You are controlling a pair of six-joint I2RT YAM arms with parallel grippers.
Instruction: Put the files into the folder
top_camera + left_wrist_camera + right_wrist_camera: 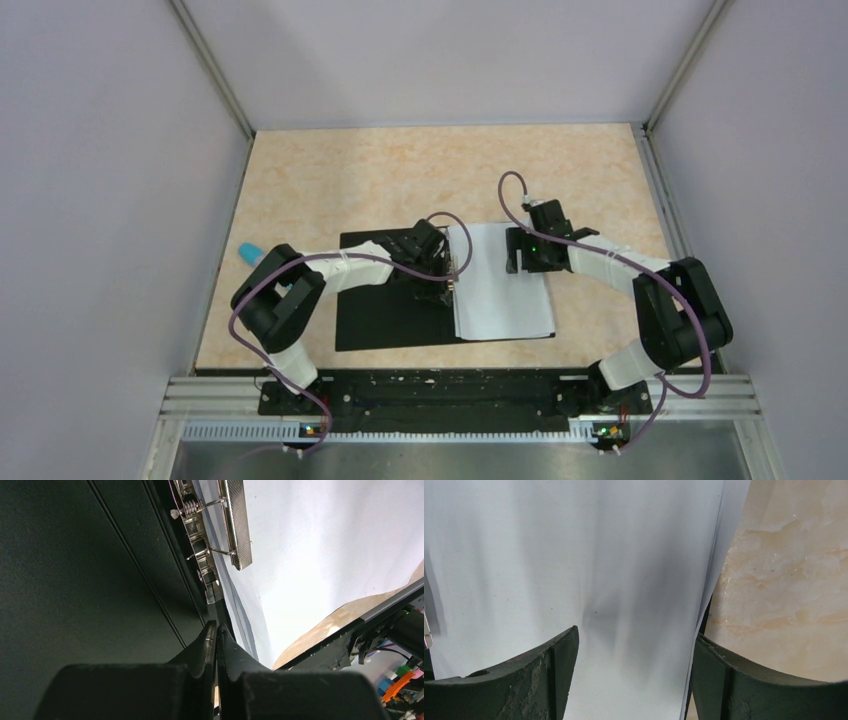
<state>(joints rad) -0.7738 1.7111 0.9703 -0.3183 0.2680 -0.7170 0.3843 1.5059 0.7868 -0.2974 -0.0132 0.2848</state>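
Your left arm reaches forward and inward with its elbow bent. The left end effector (443,268) sits low at the spine of the folder (385,305), and its fingers are clenched tip to tip with nothing visible between them.

Your right arm folds in from the right. The right end effector (514,250) is released, with its fingers spread wide over the files (500,290) near their far right edge. You cannot tell whether they touch the paper.

The folder lies opened flat on the table (330,180), its matte black inside showing and its spine running near to far. The files are smooth white sheets stacked on the folder's right half. Their long axis also runs near to far, slightly skewed. Their left edge lies beside the metal spine clip (235,525), a textured silver bar on wire springs. The table is mottled beige.
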